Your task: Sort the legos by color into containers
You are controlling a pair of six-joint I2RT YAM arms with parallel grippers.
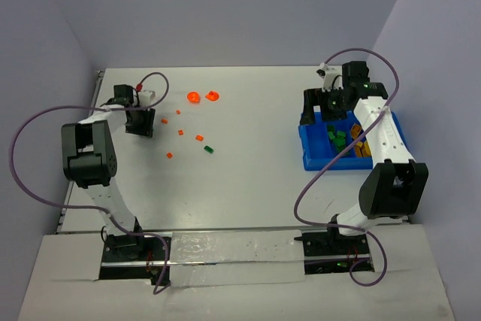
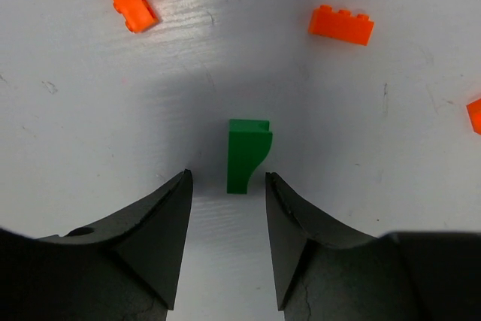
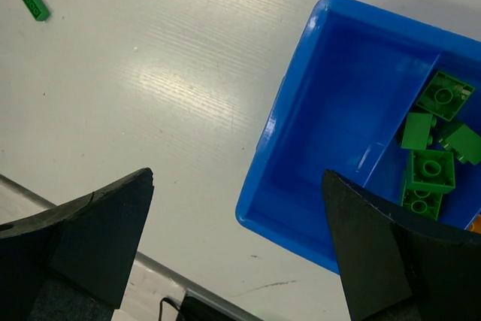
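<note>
Left end effector (image 2: 228, 177) flanks the green lego (image 2: 246, 152) (its near end only).

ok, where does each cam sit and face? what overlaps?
Top external: above and behind the robot, facing down over the table; left arm and right arm in full.
Left wrist: on the left arm, facing down at a green lego between the fingers of the left gripper; orange legos beyond.
Right wrist: on the right arm, facing down at the blue bin edge; fingers of the right gripper wide apart at bottom.
Shared: top and right wrist both show the bin's green legos and a loose green brick.
</note>
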